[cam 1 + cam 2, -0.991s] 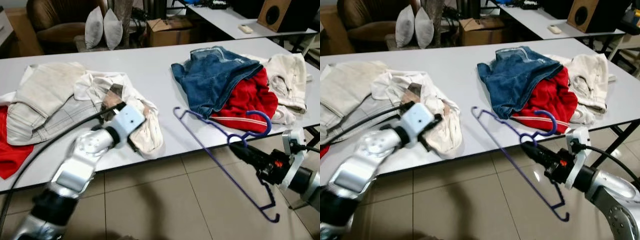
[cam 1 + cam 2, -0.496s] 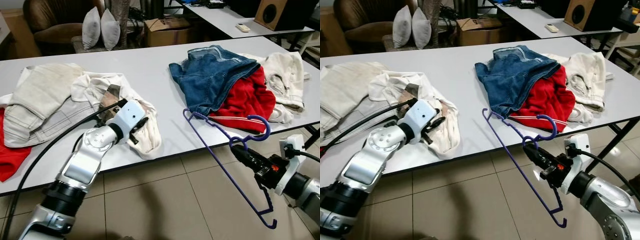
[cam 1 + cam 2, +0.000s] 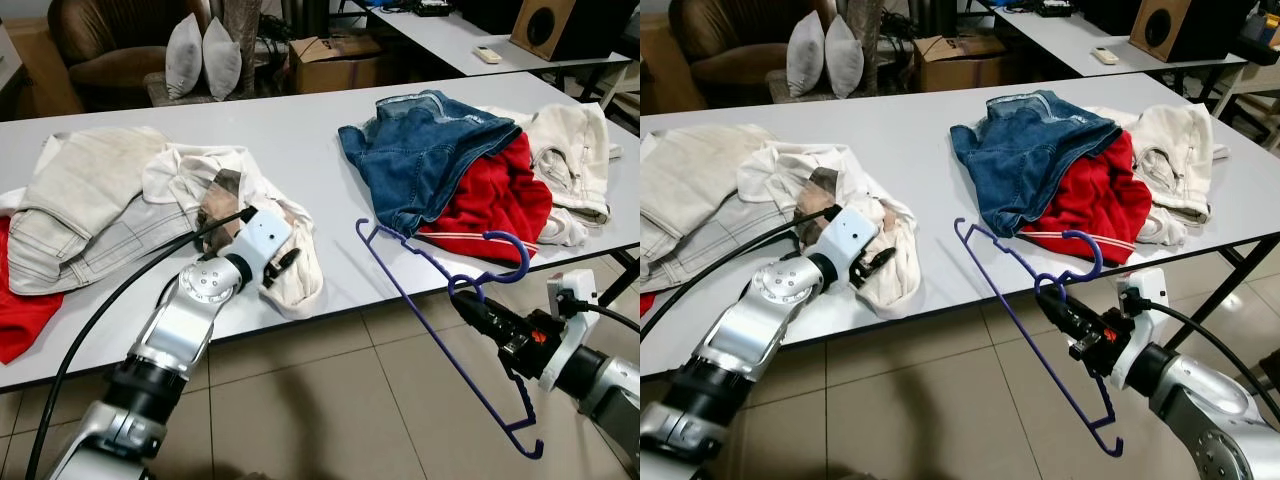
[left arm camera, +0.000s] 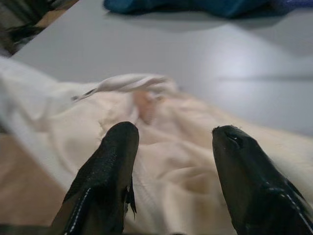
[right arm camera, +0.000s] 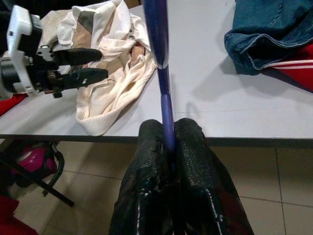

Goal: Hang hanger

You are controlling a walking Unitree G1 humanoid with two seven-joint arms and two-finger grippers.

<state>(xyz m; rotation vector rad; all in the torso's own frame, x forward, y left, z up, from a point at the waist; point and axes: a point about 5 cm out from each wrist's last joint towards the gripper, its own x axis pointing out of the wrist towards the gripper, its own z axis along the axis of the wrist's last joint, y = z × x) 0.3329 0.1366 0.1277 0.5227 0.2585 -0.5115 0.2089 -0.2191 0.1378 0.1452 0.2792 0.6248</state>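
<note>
The right gripper [image 5: 168, 142] pinched the thin purple plastic hanger [image 3: 425, 325]; the left gripper [image 4: 173, 147] gaped, empty, over the cream shirt [image 4: 195, 161].

Background as I see it from the head camera. A long white bench [image 3: 300, 150] crosses the middle of the frame, standing on a floor of beige tiles [image 3: 320, 400] with dark grout lines. At upper left sits a brown leather armchair [image 3: 105, 40] beside two grey cushions [image 3: 205, 55]. A cardboard box [image 3: 335, 60] rests at top centre. At upper right, a second white table [image 3: 450, 40] carries a wooden speaker [image 3: 550, 25]. Lighting is even and indoor.
</note>
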